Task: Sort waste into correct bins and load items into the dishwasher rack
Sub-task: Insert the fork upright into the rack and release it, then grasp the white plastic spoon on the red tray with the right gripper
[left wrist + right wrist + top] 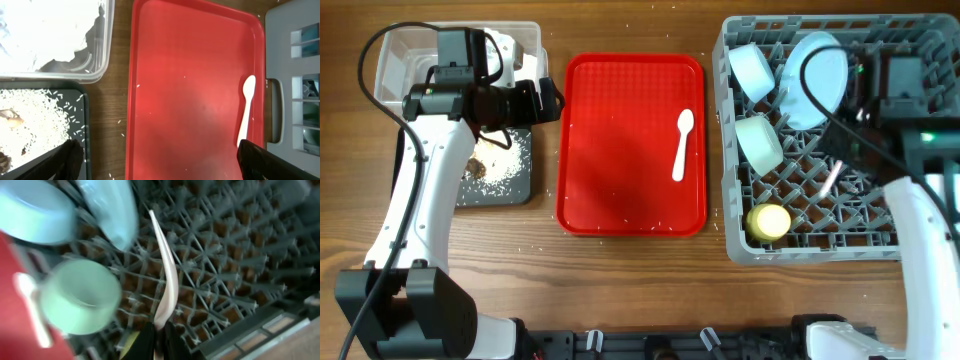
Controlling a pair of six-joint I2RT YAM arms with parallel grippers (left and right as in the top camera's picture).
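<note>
Where the dishwasher rack [810, 253] comes nearest the arms' bases, the small yellow cup [769, 221] is seen among the pegs, close to the rack's left wall. Just beyond it, the right gripper [160, 335] is held high over the grid floor. Its fingers are clamped tight on the handle end of the white plastic fork [169, 280], which is seen edge-on and pointing away from the wrist, so its tines cannot be made out. One pale blue-green bowl [760, 143] is propped on its side beside the fork, against the left wall.

To the left of the rack, the flat red tray [620, 190] is laid on the table, and the white spoon [682, 145] rests on its right half, bowl end pointing away. Left of the red tray, the black tray [515, 190] is found, strewn with white rice grains [35, 115] and brownish scraps [475, 165].

The left gripper [160, 165] is held near the far left corner of the red tray, beside the clear tub. Its fingers [65, 160] are spread fully apart and nothing is gripped.

Farthest back, the clear tub [395, 45] is set touching the black tray, with the crumpled white napkin [45, 30] inside. In the rack's far part, the second bowl [752, 70] and the pale blue plate [818, 78] are stood on edge side by side.
</note>
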